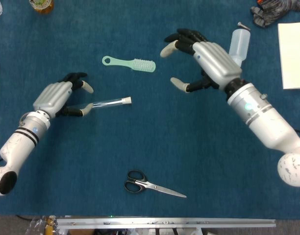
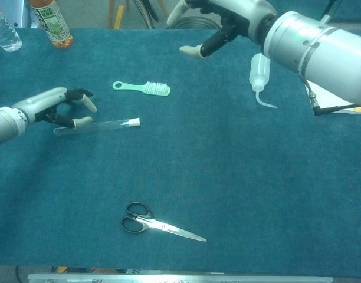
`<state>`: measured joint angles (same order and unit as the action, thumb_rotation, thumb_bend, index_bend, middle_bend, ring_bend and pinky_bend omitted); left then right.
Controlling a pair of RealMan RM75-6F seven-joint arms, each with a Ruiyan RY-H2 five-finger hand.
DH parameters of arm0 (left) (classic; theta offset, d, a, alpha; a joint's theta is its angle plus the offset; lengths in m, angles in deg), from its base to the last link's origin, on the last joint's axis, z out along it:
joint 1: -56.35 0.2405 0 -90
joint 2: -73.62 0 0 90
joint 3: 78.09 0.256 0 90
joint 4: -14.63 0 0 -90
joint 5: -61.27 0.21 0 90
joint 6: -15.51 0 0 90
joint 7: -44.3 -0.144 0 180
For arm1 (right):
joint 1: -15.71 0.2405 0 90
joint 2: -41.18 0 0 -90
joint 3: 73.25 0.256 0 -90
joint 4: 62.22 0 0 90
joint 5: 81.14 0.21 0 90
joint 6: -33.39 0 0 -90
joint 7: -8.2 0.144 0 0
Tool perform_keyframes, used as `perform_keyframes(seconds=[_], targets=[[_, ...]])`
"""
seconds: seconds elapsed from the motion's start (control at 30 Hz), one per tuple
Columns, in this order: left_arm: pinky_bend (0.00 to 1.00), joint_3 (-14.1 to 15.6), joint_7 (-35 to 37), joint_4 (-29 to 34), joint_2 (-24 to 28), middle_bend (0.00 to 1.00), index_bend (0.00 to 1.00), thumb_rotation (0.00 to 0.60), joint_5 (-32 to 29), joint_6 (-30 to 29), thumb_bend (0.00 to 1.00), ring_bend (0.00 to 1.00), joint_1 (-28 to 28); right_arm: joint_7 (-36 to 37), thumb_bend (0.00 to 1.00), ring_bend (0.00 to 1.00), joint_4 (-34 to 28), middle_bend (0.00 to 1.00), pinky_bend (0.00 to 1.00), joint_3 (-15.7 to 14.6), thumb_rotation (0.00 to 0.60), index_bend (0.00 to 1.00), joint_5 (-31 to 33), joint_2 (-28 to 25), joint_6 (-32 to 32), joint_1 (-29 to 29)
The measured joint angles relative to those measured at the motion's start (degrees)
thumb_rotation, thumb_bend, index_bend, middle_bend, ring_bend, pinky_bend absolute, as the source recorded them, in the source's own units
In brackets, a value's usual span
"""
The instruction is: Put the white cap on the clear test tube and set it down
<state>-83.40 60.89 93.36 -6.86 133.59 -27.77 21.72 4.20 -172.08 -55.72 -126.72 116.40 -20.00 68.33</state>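
The clear test tube (image 1: 110,102) (image 2: 98,125) lies flat on the blue cloth with the white cap (image 1: 126,100) (image 2: 134,122) on its right end. My left hand (image 1: 59,97) (image 2: 51,107) hovers just left of the tube, fingers spread and holding nothing. One fingertip sits near the tube's closed end. My right hand (image 1: 204,58) (image 2: 227,17) is raised above the table at upper right, fingers apart and empty.
A mint green brush (image 1: 129,63) (image 2: 143,88) lies behind the tube. Black-handled scissors (image 1: 152,184) (image 2: 160,222) lie near the front edge. A squeeze bottle (image 1: 239,46) (image 2: 258,73) lies by my right arm, with paper (image 1: 291,49) to its right. Bottles (image 2: 51,22) stand at the far left.
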Motion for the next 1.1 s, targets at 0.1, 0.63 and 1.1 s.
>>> perform_keyframes(seconds=[0.1,0.63,1.1], targets=[[0.1,-0.2,-0.8,2.6,2.2,0.07,0.31,0.413,0.9,-2.3,0.34,0.0,0.5,-0.6,0.26,0.0,-0.2,0.18,0.02,-0.8,0.6,0.33,-0.6,-0.8,-1.0,-1.0],[0.1,-1.4,-6.0,13.3,14.8,0.1,0.31,0.533,2.6,-16.6,0.34,0.0,6.7,-2.3,0.27,0.0,-4.5,0.18,0.03,-6.3,0.6,0.33,-6.1,-8.8,-11.4,-12.0],[0.1,0.0,-7.8,14.4,20.8,0.11,0.32,0.533,2.9,-27.6,0.34,0.0,15.5,-1.6,0.28,0.0,-4.6,0.22,0.06,-13.9,0.6,0.33,-17.4,-13.9,-23.8,-26.6]])
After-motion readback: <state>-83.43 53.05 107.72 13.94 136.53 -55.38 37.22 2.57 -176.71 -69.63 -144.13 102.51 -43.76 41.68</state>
